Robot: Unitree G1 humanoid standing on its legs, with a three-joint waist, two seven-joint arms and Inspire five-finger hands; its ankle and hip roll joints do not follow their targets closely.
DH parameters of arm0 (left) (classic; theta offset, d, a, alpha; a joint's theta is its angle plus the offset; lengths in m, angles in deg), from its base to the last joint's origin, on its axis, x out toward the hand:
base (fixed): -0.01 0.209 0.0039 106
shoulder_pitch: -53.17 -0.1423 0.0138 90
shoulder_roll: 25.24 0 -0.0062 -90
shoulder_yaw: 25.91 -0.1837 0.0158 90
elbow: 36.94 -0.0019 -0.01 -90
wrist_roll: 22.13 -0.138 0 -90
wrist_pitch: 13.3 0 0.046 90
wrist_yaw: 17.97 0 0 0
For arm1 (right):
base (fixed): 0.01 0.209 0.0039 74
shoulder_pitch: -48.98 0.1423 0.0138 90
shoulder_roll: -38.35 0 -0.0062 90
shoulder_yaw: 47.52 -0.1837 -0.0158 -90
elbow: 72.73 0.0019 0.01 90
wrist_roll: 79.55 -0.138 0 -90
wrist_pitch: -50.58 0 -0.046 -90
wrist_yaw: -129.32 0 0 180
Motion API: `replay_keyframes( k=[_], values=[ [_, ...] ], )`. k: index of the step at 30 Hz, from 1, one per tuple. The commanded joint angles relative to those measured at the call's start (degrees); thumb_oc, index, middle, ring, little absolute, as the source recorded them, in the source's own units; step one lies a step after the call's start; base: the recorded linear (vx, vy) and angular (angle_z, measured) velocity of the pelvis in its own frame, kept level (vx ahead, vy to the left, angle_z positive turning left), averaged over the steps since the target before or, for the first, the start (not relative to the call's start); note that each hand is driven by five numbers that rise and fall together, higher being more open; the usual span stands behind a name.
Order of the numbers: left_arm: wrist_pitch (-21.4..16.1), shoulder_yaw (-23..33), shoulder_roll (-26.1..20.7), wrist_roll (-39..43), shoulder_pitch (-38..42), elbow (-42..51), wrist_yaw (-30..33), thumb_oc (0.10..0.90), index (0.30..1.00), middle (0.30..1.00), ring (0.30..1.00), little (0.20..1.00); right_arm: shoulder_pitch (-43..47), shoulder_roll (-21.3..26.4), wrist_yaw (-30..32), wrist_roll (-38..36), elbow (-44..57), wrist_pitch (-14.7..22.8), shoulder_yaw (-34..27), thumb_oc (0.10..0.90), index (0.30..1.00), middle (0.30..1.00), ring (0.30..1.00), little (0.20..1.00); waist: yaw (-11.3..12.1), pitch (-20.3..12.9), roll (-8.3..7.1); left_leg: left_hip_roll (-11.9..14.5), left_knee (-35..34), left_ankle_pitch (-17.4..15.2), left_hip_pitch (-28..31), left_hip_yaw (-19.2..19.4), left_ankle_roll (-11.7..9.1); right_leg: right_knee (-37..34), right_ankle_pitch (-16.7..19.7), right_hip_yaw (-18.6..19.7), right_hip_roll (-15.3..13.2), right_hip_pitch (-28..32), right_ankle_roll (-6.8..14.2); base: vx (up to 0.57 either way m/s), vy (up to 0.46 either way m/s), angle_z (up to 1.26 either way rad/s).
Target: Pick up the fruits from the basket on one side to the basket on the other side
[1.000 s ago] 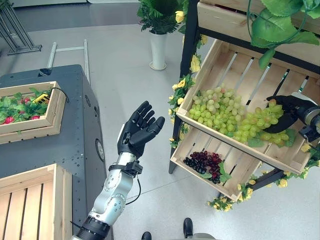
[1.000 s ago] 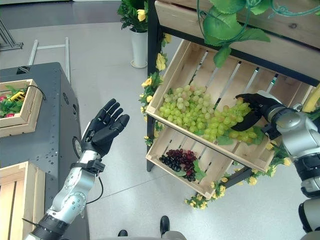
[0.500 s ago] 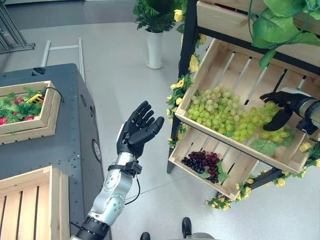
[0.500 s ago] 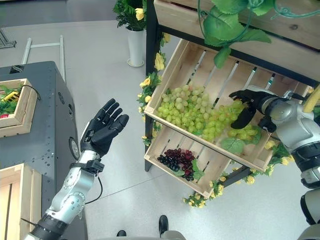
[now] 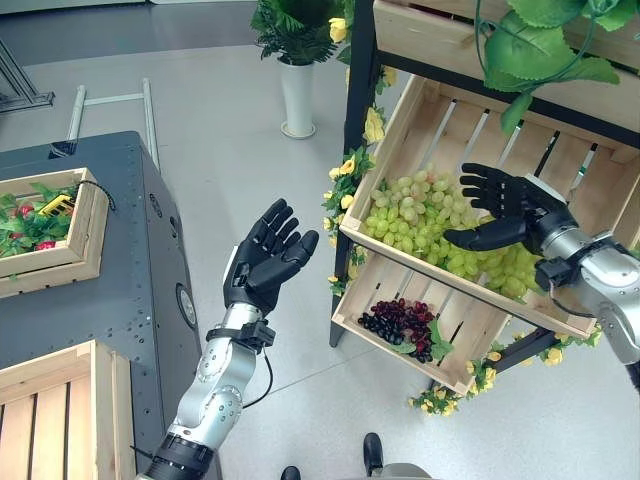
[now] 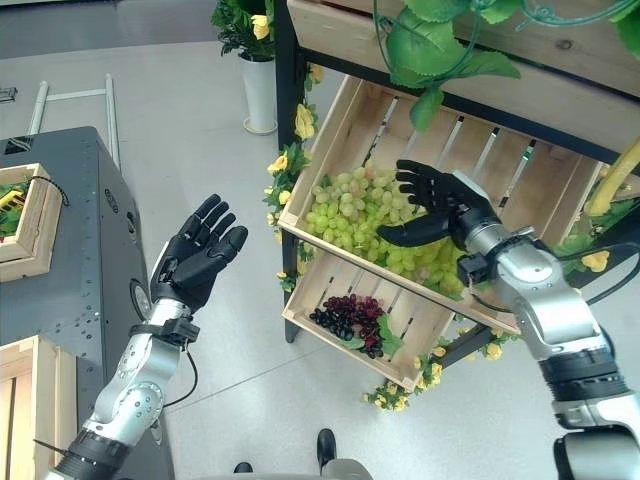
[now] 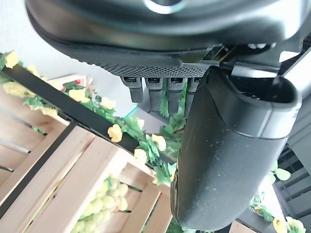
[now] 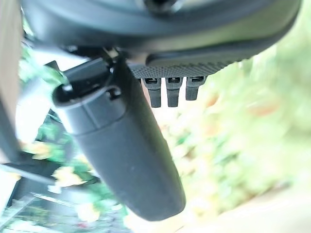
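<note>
Grey floor runs under a wooden crate shelf [image 5: 470, 120] trimmed with yellow flowers. Your green grapes [image 5: 420, 215] lie heaped in the upper crate; right hand [image 5: 505, 205] hangs over the heap, fingers [image 5: 478, 185] spread, holding nothing. Dark grapes [image 5: 400, 325] sit in the lower crate [image 5: 455, 340]. Left hand [image 5: 262, 265] is raised, released, beside the dark worktop [image 5: 90, 290] carrying wooden baskets [image 5: 75, 255]. In the right eye view, same layout, with a white vase [image 6: 258, 95] behind. Left wrist view: fingers [image 7: 160, 94] straight, grapes beyond.

Right hand [image 6: 440, 205] spread above green grapes [image 6: 352, 210] in upper crate [image 6: 330, 135]; left hand [image 6: 196, 258] raised, fingers straight.
</note>
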Motion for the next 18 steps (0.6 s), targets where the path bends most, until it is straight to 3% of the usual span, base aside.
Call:
replay_keyframes(
  k=[1,6,10,14,16,18],
  values=[
    [-5.7,0.4,-0.8,-1.7,3.3,3.3,-2.8,0.800,0.900,0.900,0.900,0.900,3.4,-2.0,1.3,-8.8,5.2,9.9,-3.2,0.800,0.900,0.900,0.900,0.900,1.0,-4.5,0.79,-0.1,0.1,1.1,-3.7,0.3,0.8,0.1,-1.5,-1.5,0.3,5.0,0.1,0.00,0.000,0.00],
    [-6.5,0.1,0.6,-2.2,2.4,2.9,-3.1,0.800,0.900,0.900,0.900,0.900,-0.2,-9.1,-2.0,-16.9,11.9,16.2,-4.0,0.800,0.900,0.900,0.900,0.900,1.0,-4.8,1.76,0.1,0.1,0.9,-3.6,0.4,0.6,0.1,-2.0,-1.8,0.2,5.2,0.0,0.00,0.000,0.00],
    [-7.0,-0.3,1.4,-2.3,1.8,3.1,-2.6,0.800,0.900,0.900,0.900,0.900,-2.9,-15.2,-5.5,-23.4,16.8,16.9,-3.5,0.800,0.900,0.900,0.900,0.900,0.9,-5.2,2.42,0.1,0.1,0.9,-3.7,0.3,0.5,0.1,-2.3,-1.7,0.2,5.1,0.0,0.00,0.000,0.00],
    [-6.5,-1.2,2.4,-0.9,2.0,3.1,-2.0,0.800,0.900,0.900,0.900,0.900,-5.5,-20.7,-10.2,-27.8,18.4,14.7,0.4,0.800,0.900,0.900,0.900,0.900,1.3,-5.2,2.83,0.0,0.1,1.1,-3.8,0.0,0.5,0.1,-2.5,-2.2,0.1,5.2,0.0,0.00,0.000,0.00],
    [-5.8,-2.2,3.3,0.5,1.2,2.9,-2.3,0.800,0.900,0.900,0.900,0.900,-9.5,-23.7,-14.7,-26.1,17.8,11.8,5.5,0.800,0.900,0.900,0.900,0.900,1.8,-5.1,3.06,0.0,0.1,1.1,-3.8,-0.4,0.5,0.1,-2.8,-2.8,-0.1,5.4,0.0,-0.02,-0.036,0.01],
    [-5.7,-3.2,3.6,0.3,0.4,2.8,-3.2,0.800,0.900,0.900,0.900,0.900,-12.1,-24.5,-17.0,-24.8,16.6,11.7,9.2,0.800,0.900,0.900,0.900,0.900,2.1,-5.1,3.12,0.0,0.1,1.4,-4.1,-0.6,0.5,0.1,-2.8,-3.2,-0.2,5.3,-0.1,-0.03,-0.038,0.04]
  ],
)
